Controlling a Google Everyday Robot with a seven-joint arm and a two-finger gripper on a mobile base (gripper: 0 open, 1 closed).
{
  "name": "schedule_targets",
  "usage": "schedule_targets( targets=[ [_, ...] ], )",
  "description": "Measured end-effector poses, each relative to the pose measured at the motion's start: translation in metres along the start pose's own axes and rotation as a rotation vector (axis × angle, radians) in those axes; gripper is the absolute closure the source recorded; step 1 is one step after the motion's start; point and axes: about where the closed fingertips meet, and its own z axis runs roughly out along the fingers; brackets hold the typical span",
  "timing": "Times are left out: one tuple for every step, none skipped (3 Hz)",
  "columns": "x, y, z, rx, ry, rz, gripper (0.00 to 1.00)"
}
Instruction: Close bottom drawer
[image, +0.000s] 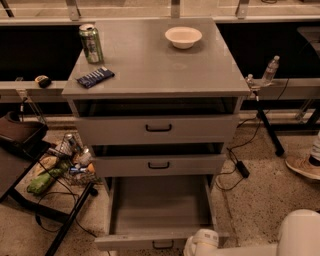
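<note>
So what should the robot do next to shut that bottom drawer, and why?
Probably bring the arm against the front panel of the bottom drawer and start pushing it inward. The drawer stands pulled far out, its handle at the lower edge, and the arm's white end sits just right of it; the gripper itself is in view at the bottom edge.

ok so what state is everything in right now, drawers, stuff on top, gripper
bottom drawer: pulled far out, empty
middle drawer: close to shut
top drawer: close to shut
can: upright on the cabinet top
bowl: upright, looks empty
blue packet: lying flat
gripper: shut, at the bottom edge just right of the bottom drawer's handle
</note>
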Motion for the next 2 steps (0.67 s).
schedule_targets(
  targets=[
    [-0.001, -0.019, -0.015, 0.083, -0.018, -0.002, 1.00],
    [-0.004, -0.036, -0.025, 0.148, -0.048, 0.016, 1.00]
  ],
)
